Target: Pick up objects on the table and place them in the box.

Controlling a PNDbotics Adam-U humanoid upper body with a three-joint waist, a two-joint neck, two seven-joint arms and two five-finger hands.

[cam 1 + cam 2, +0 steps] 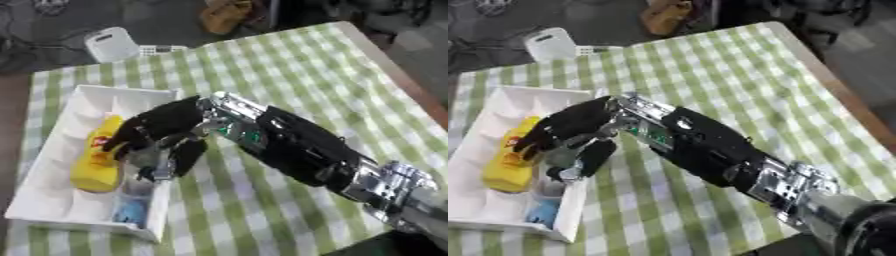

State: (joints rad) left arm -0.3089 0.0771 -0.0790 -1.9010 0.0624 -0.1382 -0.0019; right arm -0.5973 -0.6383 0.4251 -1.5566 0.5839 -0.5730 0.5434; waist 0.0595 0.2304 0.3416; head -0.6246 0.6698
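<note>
A white box [112, 91] lies on the left of the green checked tablecloth [297, 70]. Inside it rests a yellow packet [96, 167] with a red mark, and a small blue thing [131, 211] lies near the box's front right corner. My right hand [164, 125] reaches in from the lower right and hovers over the box's right rim. Its fingers are curled round a small clear greyish thing [144, 157], held just inside the rim beside the yellow packet. My left hand shows in neither view.
A white device [112, 44] sits just past the table's far left edge, and a brownish bag [226, 15] is on the floor beyond. The table's wooden edge [411, 85] runs down the right side. Bare cloth lies right of my arm.
</note>
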